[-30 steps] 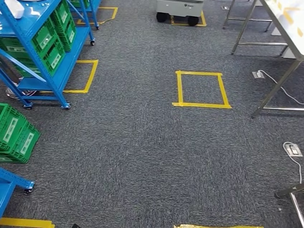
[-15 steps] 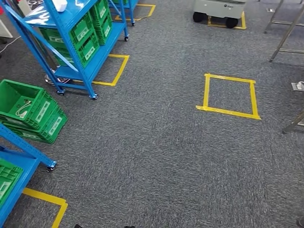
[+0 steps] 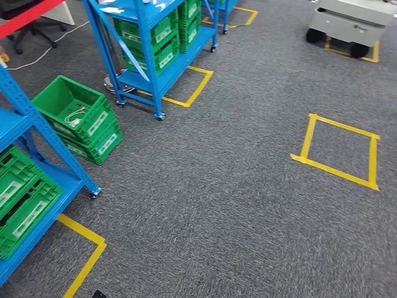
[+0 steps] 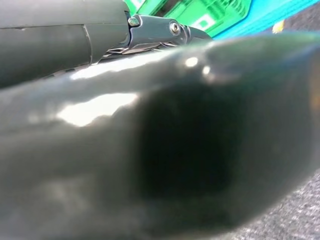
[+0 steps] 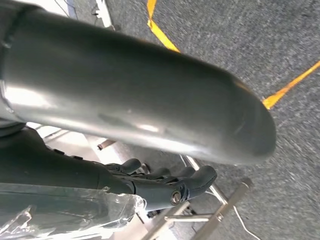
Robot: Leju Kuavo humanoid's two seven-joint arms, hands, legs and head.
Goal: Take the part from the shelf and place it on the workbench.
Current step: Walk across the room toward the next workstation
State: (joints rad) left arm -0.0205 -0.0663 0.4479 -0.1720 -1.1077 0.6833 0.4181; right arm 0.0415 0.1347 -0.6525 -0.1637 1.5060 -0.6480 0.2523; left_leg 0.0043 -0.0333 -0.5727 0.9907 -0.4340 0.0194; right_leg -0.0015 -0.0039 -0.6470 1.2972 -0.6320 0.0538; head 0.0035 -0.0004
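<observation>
Beyond the left hand (image 4: 158,150), past its dark fingers (image 4: 158,32), green crates (image 4: 203,15) sit on a blue shelf deck (image 4: 264,17). From the head, that near shelf (image 3: 28,124) carries labelled green bins (image 3: 23,202) on its low level; their contents are hidden. Just beside it on the carpet (image 3: 224,211) stands a stack of green crates (image 3: 89,133), the top one open with a pale cord-like item (image 3: 74,115) inside. Whether that is the part I cannot tell. A second blue rack (image 3: 149,49) on castors holds more green boxes (image 3: 164,43). Well apart lie a yellow tape square (image 3: 339,152) and a grey wheeled cart (image 3: 351,22).

The right hand (image 5: 143,110) shows a thick thumb and extended dark digits (image 5: 177,187), with crinkled clear plastic (image 5: 75,210) beside them. Neither hand's grip can be made out.
</observation>
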